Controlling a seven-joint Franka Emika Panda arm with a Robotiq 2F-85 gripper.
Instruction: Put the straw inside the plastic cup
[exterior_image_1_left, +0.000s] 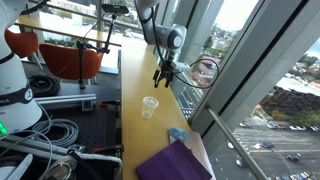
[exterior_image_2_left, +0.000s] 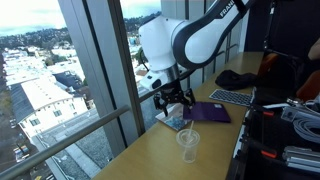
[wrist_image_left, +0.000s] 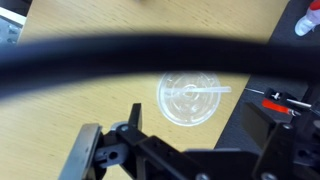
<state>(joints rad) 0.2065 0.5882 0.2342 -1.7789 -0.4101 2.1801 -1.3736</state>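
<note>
Cup, one, clear, is standing on the table; one straw is leaning inside it. One gripper is hanging above, jaws spread, gripping nothing.

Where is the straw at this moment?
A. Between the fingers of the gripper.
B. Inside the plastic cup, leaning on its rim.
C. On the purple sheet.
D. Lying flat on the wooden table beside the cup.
B: the wrist view shows the straw inside the plastic cup, one end reaching past the rim, while the open gripper holds nothing.
</note>
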